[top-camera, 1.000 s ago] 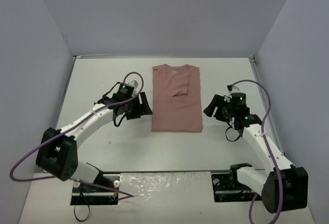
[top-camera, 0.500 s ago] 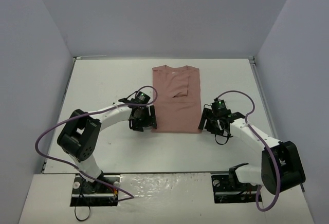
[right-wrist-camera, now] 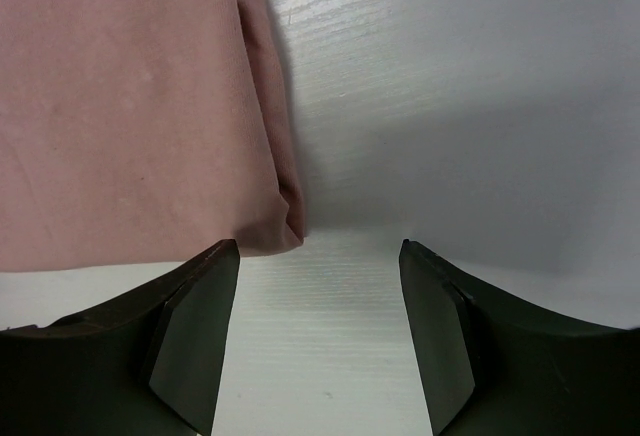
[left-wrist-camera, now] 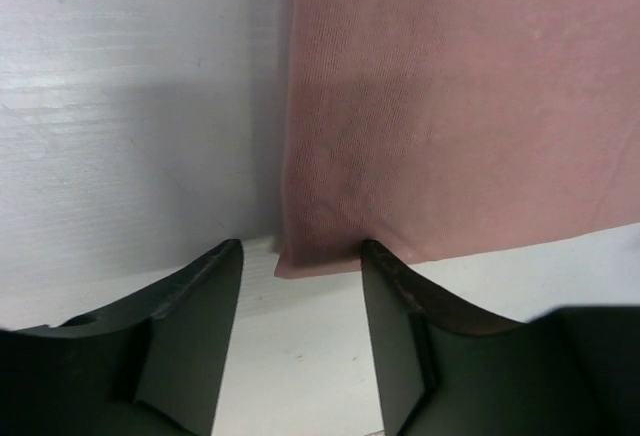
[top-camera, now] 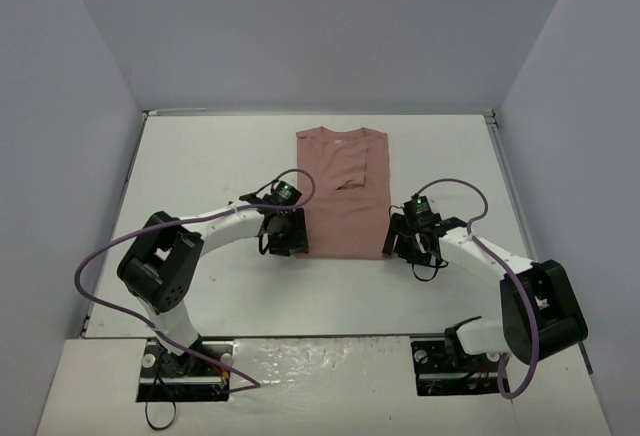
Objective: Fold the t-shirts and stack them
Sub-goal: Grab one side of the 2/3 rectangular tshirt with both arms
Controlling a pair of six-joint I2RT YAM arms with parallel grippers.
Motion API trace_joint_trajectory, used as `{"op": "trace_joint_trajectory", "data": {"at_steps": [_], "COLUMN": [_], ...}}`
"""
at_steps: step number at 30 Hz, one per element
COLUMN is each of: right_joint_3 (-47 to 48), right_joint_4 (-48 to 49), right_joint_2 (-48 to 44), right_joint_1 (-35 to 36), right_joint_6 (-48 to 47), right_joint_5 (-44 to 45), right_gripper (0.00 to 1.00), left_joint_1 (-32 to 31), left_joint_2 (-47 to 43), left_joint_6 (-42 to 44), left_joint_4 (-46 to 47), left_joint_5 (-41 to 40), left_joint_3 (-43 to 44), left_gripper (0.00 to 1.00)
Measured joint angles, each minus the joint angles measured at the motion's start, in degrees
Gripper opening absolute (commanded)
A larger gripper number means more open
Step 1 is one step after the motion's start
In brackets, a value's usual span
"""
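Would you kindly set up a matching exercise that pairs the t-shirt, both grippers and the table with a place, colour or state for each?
Things:
1. t-shirt
2. left gripper
3. right gripper
4. table

Place, colour or state:
A. open, at the t-shirt's near right corner
B. white
C. pink, folded, lying flat
D. open, at the t-shirt's near left corner

Pairs: 1-C, 2-D, 3-A, 4-B
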Motion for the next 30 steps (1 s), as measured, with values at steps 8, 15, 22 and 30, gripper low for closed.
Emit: {"op": "trace_joint_trajectory", "data": {"at_steps": [8, 15, 22, 30], "right_joint_3": [0.92, 2.26, 3.14, 4.0], "right_joint_4": [1.74, 3.86, 6.97, 6.56], "right_joint_2": [2.63, 5.39, 7.99, 8.64], "right_joint_1": [2.5, 4.04, 6.29, 7.1], "right_joint_6": [1.67, 2.3, 3.06, 4.14], "right_joint_5": [3.31, 6.95, 7.9, 7.24], "right_gripper": [0.62, 0.45, 0.1, 0.0], "left_joint_1": [-0.91, -0.99, -0.99, -0.98], "left_joint_2": [1.11, 1.58, 1.58, 1.36], "left_joint_6": [-0.87, -1.03, -1.02, 0.14], "left_joint_4": [0.84, 1.66, 2.01, 1.84], "left_joint_5": [0.03, 0.41, 0.66, 0.83], "left_joint_3": [0.27, 0.17, 0.05, 0.02], "left_gripper": [0.09, 0.0, 0.0, 0.0]}}
